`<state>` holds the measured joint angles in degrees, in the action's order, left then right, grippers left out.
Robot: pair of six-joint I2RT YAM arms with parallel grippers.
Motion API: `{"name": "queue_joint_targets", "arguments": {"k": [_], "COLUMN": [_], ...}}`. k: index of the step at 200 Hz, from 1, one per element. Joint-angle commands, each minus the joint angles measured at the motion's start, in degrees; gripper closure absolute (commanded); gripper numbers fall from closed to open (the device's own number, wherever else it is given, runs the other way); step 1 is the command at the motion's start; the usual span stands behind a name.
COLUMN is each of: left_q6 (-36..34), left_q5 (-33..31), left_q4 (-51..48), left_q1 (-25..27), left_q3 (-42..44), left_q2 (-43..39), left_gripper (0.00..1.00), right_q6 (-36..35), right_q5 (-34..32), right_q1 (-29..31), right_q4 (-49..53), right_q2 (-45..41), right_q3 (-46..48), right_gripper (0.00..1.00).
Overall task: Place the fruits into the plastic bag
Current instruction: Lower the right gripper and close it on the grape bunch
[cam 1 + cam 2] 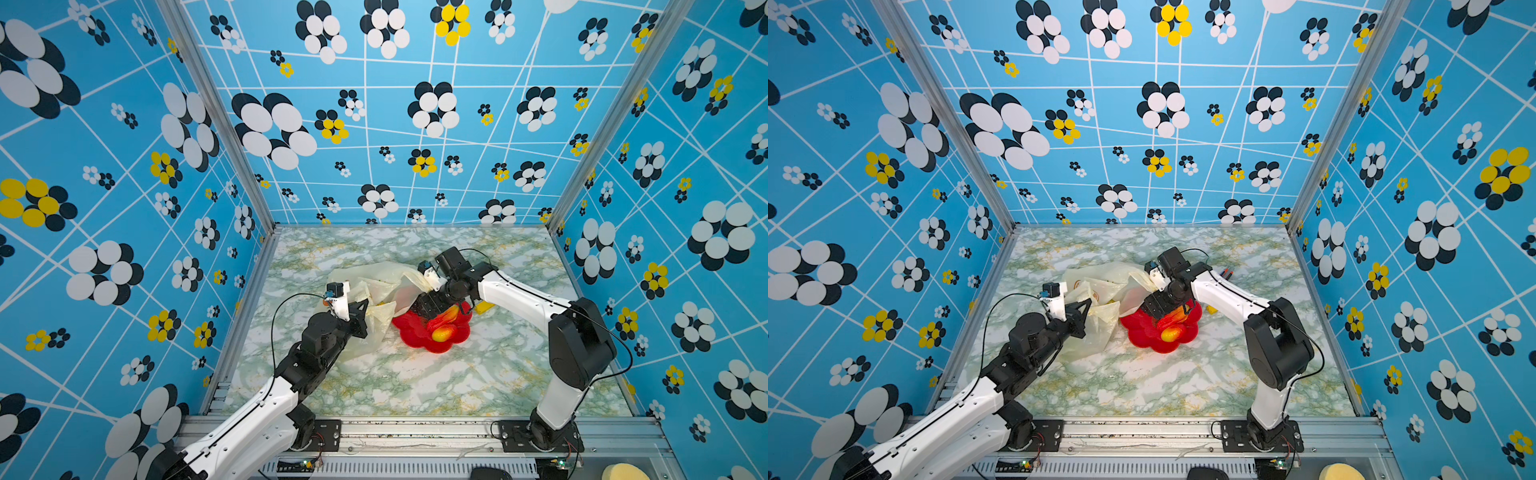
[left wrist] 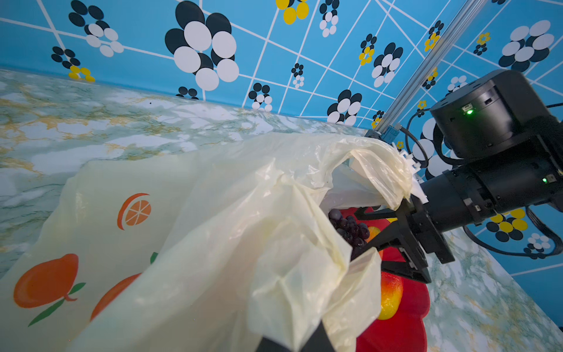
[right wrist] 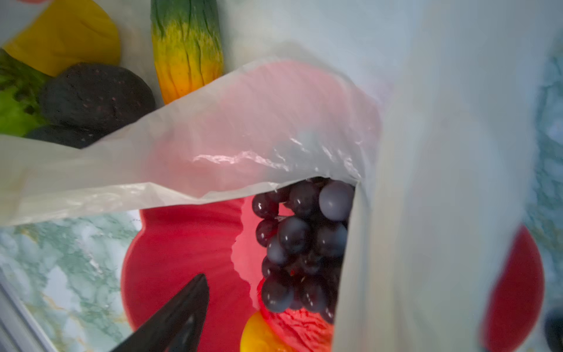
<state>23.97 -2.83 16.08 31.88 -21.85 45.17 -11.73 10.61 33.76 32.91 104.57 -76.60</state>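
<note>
**Partly packed, grapes at the mouth**

Already inside the bag [image 1: 374, 282]: yellow, dark oval and green-yellow fruits [image 3: 97, 97]. Left on the plate [image 1: 409, 328]: two red-orange pieces [image 1: 443, 333] (as far as visible). Right claw [image 2: 362, 236] spread, grapes [image 2: 350, 228] between its jaws at the bag's opening. Left claw [image 1: 362, 307] pinching the bag's rim.

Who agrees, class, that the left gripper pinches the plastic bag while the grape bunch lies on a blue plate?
Not quite: the plate is red, not blue. The right wrist view shows the grape bunch lying on it. The left gripper does pinch the plastic bag.
</note>
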Motion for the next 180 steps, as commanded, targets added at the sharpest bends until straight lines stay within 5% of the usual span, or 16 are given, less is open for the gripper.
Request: {"name": "queue_joint_targets", "arguments": {"k": [1, 55, 125, 180], "left_q6": [-0.05, 0.00, 1.37, 2.22], "left_q5": [0.02, -0.05, -0.42, -0.63], "left_q4": [0.01, -1.20, -2.52, -4.00], "left_q1": [-0.61, -0.85, -1.12, -1.16], "left_q3": [-2.22, -3.20, -3.25, -3.87], "left_q2": [0.57, -0.24, -1.81, -3.13], "left_gripper": [1.00, 1.00, 1.00, 1.00], "right_q6": [-12.40, -18.63, -14.35, -7.77], "right_q5": [-0.26, -2.31, -2.05, 5.65], "right_q1": [0.59, 1.75, 1.64, -1.46], "right_q4": [1.04, 8.89, 2.60, -6.88], "right_q2": [4.05, 12.92, 14.13, 10.83], "right_q3": [-2.85, -11.37, -9.24, -4.54], "right_gripper": [0.06, 0.04, 0.15, 0.58]}}
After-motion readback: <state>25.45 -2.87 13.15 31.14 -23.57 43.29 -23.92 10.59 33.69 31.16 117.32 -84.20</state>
